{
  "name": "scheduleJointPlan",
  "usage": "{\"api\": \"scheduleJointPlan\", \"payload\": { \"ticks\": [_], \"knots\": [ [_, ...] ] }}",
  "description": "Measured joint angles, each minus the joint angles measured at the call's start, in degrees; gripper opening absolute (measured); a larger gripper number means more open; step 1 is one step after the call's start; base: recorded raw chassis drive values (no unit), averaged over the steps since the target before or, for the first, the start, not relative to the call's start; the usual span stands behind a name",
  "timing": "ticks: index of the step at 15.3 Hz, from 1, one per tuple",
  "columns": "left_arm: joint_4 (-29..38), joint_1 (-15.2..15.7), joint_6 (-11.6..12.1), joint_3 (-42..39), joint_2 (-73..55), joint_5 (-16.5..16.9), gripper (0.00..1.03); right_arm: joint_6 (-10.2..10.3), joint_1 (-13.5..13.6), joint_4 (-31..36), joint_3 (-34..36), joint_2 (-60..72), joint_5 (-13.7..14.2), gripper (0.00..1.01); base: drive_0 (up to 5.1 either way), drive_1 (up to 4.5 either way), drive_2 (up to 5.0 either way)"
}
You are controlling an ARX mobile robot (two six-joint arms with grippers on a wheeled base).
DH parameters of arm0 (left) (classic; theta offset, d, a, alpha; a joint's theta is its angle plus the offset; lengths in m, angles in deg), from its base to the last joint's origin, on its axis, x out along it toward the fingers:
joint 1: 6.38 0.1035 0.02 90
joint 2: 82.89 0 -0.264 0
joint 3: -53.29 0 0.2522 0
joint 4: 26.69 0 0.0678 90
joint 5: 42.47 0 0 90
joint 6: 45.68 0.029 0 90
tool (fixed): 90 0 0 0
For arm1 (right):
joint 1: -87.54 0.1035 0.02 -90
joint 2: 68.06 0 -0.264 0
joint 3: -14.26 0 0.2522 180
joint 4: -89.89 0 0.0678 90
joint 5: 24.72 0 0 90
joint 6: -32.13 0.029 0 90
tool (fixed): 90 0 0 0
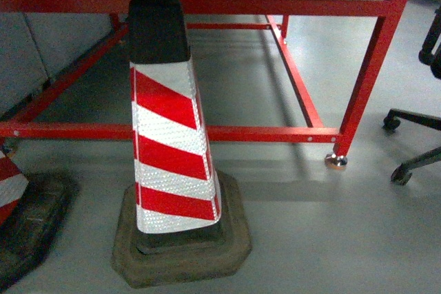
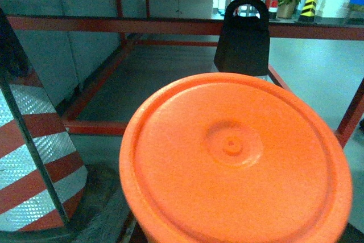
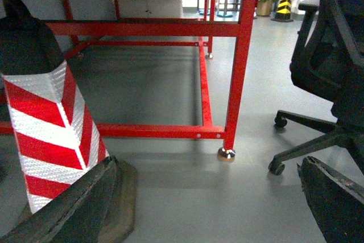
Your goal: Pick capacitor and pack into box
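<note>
The capacitor (image 2: 236, 157) is a big orange cylinder whose round end, with a raised centre, fills the lower left wrist view. It hangs above the floor right where my left gripper's jaws are. Only a dark finger (image 2: 128, 220) shows, against its lower left rim, so the left gripper looks shut on it. In the right wrist view my right gripper (image 3: 205, 214) stands open over bare grey floor, with one dark finger (image 3: 74, 209) at the left edge and the other at the right. The box is out of view. Neither arm shows in the head view.
A red-and-white striped cone (image 1: 172, 149) on a rubber base stands close in front. A second cone (image 1: 14, 191) is at the far left. Behind them runs a red metal frame (image 1: 275, 133) with a footed leg (image 1: 336, 161). An office chair base (image 1: 413, 163) is on the right.
</note>
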Motion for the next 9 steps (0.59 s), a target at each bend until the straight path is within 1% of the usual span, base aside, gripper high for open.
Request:
{"api": "scheduleJointPlan", "payload": {
  "ticks": [9],
  "knots": [
    [-0.04,0.00,0.63,0.00,0.00,0.20,0.44,0.04,0.00,0.04,-0.02,0.00,0.04,0.98,0.0,0.00,0.0]
  ]
}}
